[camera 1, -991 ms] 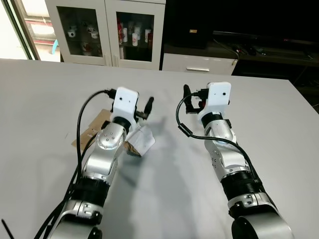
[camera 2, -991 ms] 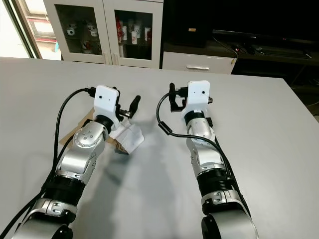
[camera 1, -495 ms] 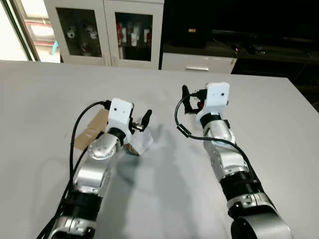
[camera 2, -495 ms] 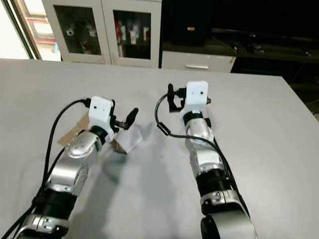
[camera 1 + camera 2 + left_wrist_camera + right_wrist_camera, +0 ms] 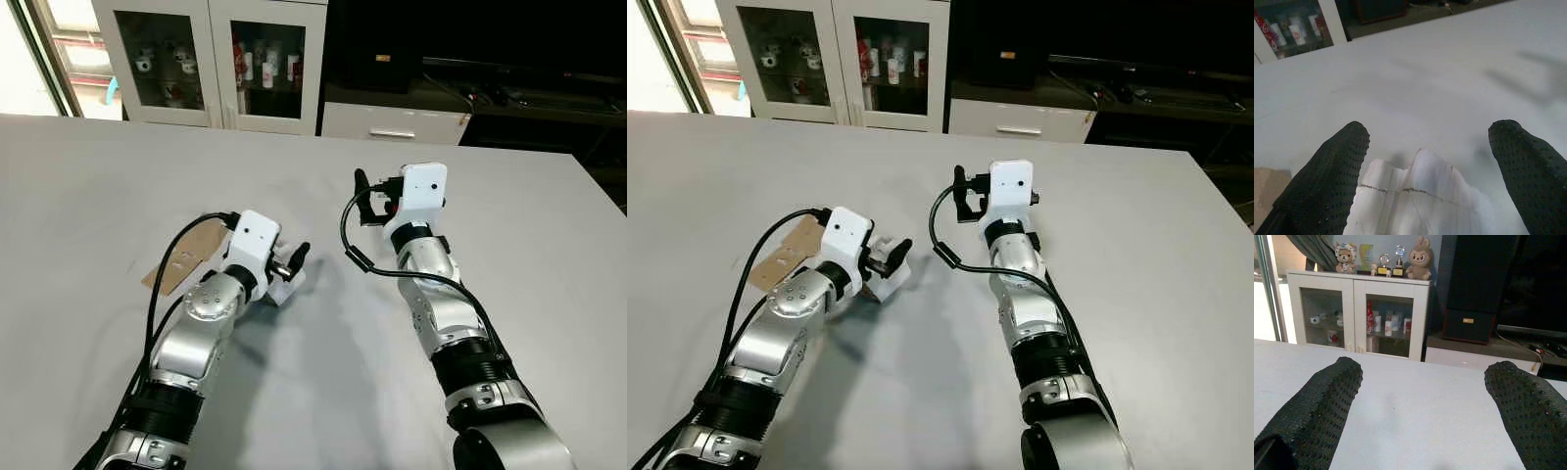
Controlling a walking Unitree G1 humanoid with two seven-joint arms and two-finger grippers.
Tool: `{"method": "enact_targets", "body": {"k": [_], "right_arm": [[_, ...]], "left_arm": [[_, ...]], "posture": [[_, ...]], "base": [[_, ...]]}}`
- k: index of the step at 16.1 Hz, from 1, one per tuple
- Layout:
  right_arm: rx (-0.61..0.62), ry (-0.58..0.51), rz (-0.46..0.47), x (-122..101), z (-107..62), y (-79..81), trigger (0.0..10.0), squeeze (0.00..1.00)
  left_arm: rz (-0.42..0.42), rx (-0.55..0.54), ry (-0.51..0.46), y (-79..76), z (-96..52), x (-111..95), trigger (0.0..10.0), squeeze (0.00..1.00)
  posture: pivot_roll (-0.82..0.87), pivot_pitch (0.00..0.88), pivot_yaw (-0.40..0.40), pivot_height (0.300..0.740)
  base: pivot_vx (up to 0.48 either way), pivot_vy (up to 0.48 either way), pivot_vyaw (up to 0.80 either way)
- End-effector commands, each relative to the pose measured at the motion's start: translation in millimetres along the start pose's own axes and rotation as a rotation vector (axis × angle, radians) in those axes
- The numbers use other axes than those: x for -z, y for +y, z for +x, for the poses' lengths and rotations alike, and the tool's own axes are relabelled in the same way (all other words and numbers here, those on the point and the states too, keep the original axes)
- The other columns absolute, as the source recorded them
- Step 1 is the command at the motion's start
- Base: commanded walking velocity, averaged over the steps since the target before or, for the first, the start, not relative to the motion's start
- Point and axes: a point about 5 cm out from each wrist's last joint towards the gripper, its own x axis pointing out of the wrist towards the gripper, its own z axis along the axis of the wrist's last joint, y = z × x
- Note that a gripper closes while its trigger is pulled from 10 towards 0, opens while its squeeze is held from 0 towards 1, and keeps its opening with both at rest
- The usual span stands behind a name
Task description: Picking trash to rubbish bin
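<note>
A crumpled white paper (image 5: 285,289) lies on the grey table (image 5: 88,186), apart from a flat brown cardboard strip (image 5: 181,264). My left gripper (image 5: 292,261) is down at table level over it, open. In the left wrist view the paper (image 5: 1415,196) sits between the two black fingers (image 5: 1327,181), which stand wide apart and do not press it. My right gripper (image 5: 364,188) hovers above the table's middle, open, with nothing between its fingers (image 5: 1317,411).
A white glass-door cabinet (image 5: 211,59) with small items stands beyond the table's far edge. A dark TV stand (image 5: 470,88) and a white drawer unit (image 5: 392,122) are at the back right. The table's right edge (image 5: 598,196) runs near my right arm.
My left arm has dropped lower and drawn back a little, bringing its gripper from above the paper down around it. The right arm has hardly moved.
</note>
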Motion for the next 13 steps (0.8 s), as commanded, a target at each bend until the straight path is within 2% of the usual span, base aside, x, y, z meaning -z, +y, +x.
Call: {"method": "enact_targets", "body": {"k": [1, 6, 13], "right_arm": [[0.012, -0.012, -0.007, -3, -0.9, -5.0, 10.0, 0.00], [0.010, 0.002, -0.012, -1, 0.2, -7.7, 10.0, 0.00], [-0.011, 0.002, -0.011, -1, -0.3, -1.2, 10.0, 0.00]], "left_arm": [[0.027, 0.000, 0.023, -2.0, 4.1, -3, 10.0, 0.00], [0.016, -0.032, 0.056, 0.2, 5.6, 0, 10.0, 0.00], [-0.008, -0.075, 0.088, 5.2, 4.1, 7, 10.0, 0.00]], "posture": [[0.01, 0.019, -0.060, 0.740], [0.01, 0.032, -0.078, 0.740], [0.01, 0.058, -0.068, 0.740]], "base": [[0.000, 0.000, 0.00], [0.000, 0.000, 0.00], [0.000, 0.000, 0.00]]}}
